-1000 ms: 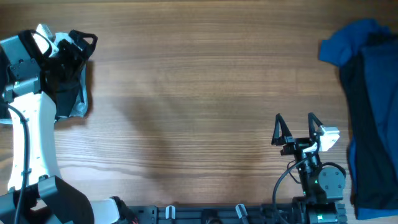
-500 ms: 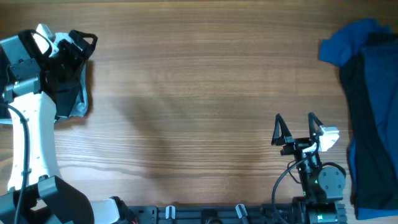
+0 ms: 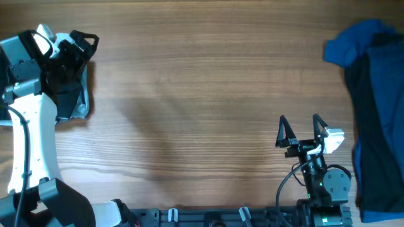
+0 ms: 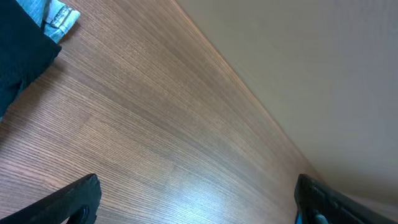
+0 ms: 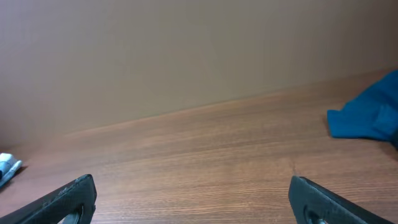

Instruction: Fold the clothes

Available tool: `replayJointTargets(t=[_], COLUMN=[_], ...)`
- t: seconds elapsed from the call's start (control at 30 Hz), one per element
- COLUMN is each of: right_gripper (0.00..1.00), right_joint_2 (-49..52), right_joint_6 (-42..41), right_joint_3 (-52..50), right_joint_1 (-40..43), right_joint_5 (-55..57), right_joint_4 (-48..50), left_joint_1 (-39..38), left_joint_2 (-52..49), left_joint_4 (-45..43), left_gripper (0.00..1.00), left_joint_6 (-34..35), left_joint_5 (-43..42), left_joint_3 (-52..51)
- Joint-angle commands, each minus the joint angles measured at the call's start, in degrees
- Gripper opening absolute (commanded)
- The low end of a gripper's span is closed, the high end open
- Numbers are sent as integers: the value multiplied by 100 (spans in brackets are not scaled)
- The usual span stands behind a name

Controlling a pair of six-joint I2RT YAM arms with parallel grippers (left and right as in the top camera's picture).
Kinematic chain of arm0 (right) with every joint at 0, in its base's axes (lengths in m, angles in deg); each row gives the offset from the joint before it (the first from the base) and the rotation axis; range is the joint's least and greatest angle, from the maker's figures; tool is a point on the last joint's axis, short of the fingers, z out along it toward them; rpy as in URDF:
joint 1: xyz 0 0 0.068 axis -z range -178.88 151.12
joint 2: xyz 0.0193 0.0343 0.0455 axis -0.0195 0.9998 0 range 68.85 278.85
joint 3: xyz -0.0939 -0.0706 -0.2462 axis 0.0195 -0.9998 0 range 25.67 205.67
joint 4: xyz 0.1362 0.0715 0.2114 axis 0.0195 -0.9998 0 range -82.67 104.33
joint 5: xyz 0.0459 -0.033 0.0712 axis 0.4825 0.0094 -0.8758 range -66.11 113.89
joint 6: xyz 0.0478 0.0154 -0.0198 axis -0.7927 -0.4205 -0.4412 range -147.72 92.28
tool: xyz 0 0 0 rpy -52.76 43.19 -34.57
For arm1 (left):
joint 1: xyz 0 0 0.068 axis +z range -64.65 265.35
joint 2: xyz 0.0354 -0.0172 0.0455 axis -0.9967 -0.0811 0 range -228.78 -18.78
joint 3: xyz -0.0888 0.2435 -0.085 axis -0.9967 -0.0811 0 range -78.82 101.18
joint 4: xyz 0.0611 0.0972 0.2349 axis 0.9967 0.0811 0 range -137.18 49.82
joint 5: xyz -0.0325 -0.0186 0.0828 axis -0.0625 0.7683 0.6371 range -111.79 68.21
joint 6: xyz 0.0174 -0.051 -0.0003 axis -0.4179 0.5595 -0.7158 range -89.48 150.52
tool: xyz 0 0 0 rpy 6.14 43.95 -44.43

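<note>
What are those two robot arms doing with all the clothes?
They are meant to fold clothes, but neither arm holds anything right now. The left gripper hangs open beside a dark garment and some light-blue denim at the left end of the table. The right gripper sits open near the front edge. A rumpled heap of blue clothes lies on the right side.

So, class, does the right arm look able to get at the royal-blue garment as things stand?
Probably yes: the right claw stands open, and only bare table lies between it and the royal-blue garment at the right edge.
</note>
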Motion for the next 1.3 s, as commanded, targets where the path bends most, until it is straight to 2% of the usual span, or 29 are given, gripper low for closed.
replayJointTargets(t=[0.0, 0.3, 0.43, 0.57, 0.63, 0.73, 0.87, 1.1, 1.2, 1.27], right_gripper=[100, 100, 100, 100, 100, 100, 100, 100, 100, 100], right_joint_2=[26, 26, 26, 26, 26, 26, 26, 26, 26, 26], right_joint_6=[66, 63, 63, 66, 66, 63, 66, 63, 61, 66], right_joint_3=[-7, -7, -7, -7, -7, -7, -7, -7, -7, -7], right_joint_1=[-24, -24, -24, -24, -24, -24, -24, -24, -24, -24], right_joint_5=[-48, -48, -48, -48, -48, -48, -48, -48, -48, -48], right_joint_4=[13, 13, 13, 13, 13, 13, 13, 13, 13, 13], left_joint_1=[-24, -33, -264, -916, -1718, -2341, -3014, -3018, -3018, -3012], left_joint_2=[-26, -26, 511, 1388, 1969, 2409, 3296, 4752, 5412, 5766], left_joint_4=[-13, -13, 151, 782, 1126, 1071, 35, -2371, -3064, -3174], left_gripper=[100, 100, 100, 100, 100, 100, 100, 100, 100, 100], left_joint_6=[-24, -24, -118, -114, -114, -111, -111, -87, -90, -90], left_joint_5=[39, 101, 295, 1471, 2055, 2321, 2673, 2653, 2649, 2656], left_joint_3=[-9, -9, -9, -11, -175, -549, -1788, -4433, -5434, -5849])
